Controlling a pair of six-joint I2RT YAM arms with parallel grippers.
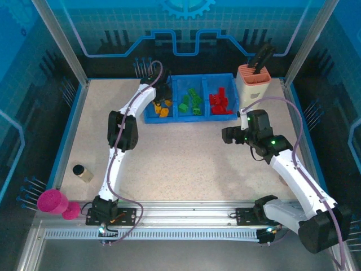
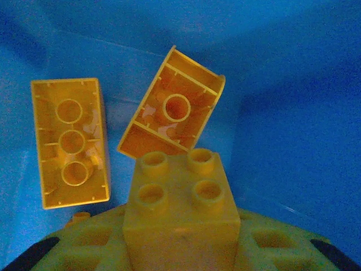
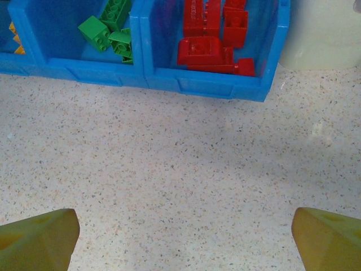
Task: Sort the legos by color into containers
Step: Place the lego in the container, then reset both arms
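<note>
Left pincer [image 1: 160, 93] reaches into the left compartment [image 1: 150, 117], a yellow brick [image 2: 181, 214] straight ahead at its tips, studs toward the wrist; clamped or released, I cannot tell. Right pincer [image 3: 185, 237], jaws apart and empty, hovers over the surface [image 3: 180, 169] near the red bricks [image 3: 208, 45]

The right end effector [image 3: 183, 243], yellow fingertips [image 3: 36, 240] spread far apart, hung above the speckled worktop [image 3: 169, 158]. Ahead, the low blue plastic tray [image 3: 203, 84] held green studded bricks [image 3: 107, 28] beside red studded bricks [image 3: 211, 39].

White arms [image 1: 115, 164] with black joints [image 1: 121, 130], lilac cables [image 1: 282, 100], yellow-green fingers [image 3: 39, 237]
</note>
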